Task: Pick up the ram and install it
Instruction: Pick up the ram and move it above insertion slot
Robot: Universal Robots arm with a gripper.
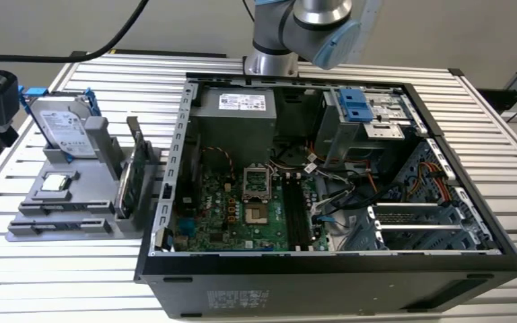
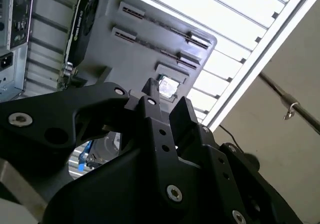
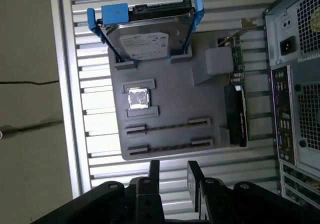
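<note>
The claw [image 3: 172, 165] hung spread apart with nothing between its black fingers [image 2: 150, 91], and it touched nothing. In the first wrist view it sat over the slatted metal counter [image 1: 70, 276], just off the edge of the grey tray [image 3: 175, 99].

The ram [image 3: 167, 126] stood on edge in the tray's slotted holders. It showed as a thin dark line running between two end brackets (a second line like it lay in the neighbouring pair of brackets, closer to the claw). It was too thin for any chips or colour to be made out.

On the same tray, a hard drive [image 3: 147, 36] in blue rails leaned at the end far from the claw. A small silver processor chip [image 3: 139, 98] lay between the drive and the ram. An upright card [image 3: 235, 114] stood along the side next to the computer case [image 1: 330, 286].

In the exterior view the tray sat near the counter's edge on that view's left. The open case lay just beside it, with its green motherboard [image 1: 231, 215] exposed. The arm [image 1: 317, 27] rose by the counter's far edge.
</note>
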